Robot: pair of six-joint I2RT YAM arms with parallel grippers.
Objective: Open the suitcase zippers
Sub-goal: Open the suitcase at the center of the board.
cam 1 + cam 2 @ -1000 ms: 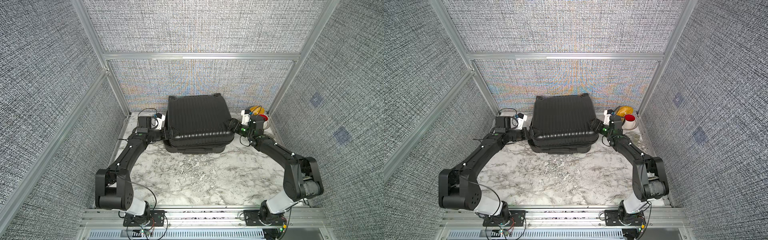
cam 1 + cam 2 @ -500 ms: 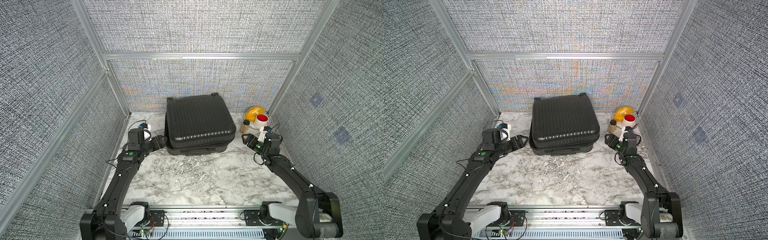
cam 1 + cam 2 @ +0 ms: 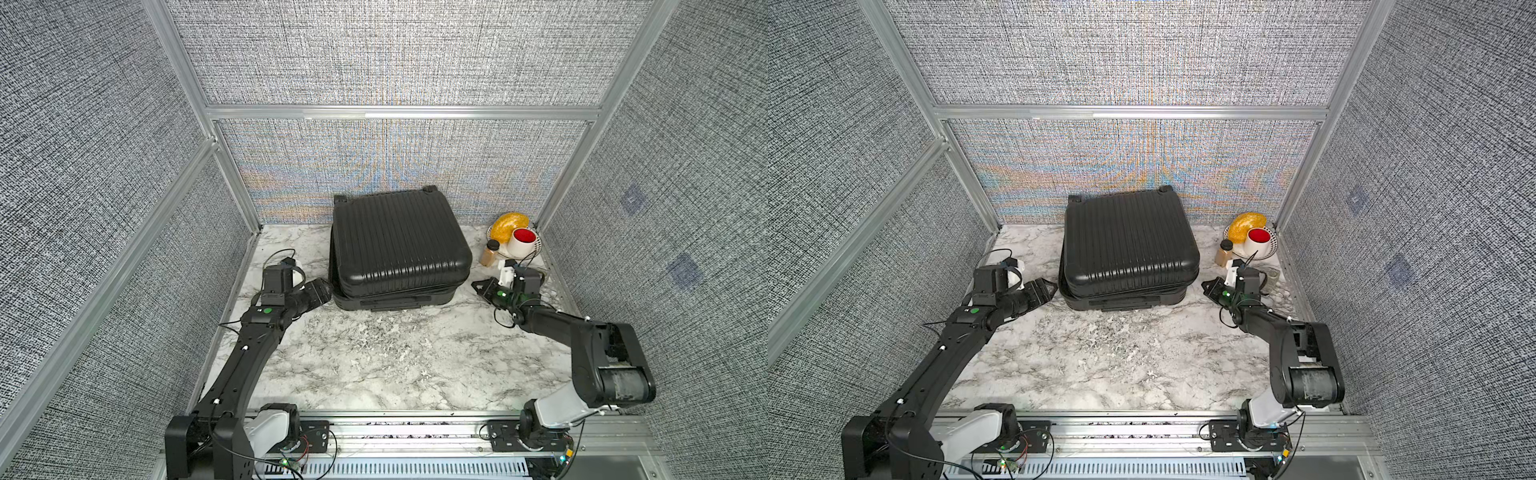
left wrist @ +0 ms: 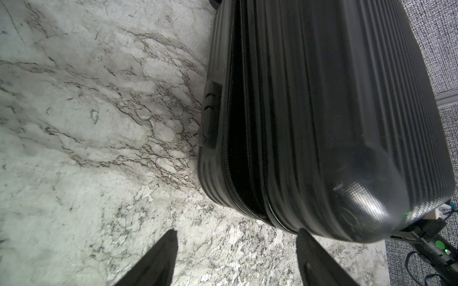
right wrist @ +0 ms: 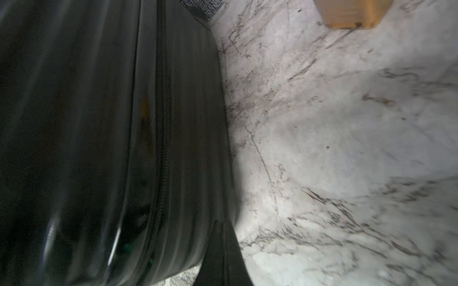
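L pincer [image 3: 325, 291] gaping at suitcase [image 3: 399, 245] corner — R pincer [image 3: 478, 286] closed.

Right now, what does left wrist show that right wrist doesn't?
Left wrist only: the left claw open, fingers apart, just short of the suitcase corner; a dark gap along the zippers; a moulded bump on the lower shell. Right wrist only: the right claw shut beside the suitcase; a tan jar at the frame edge. Both: the suitcase's ribbed shell, the zippers, the marble table.
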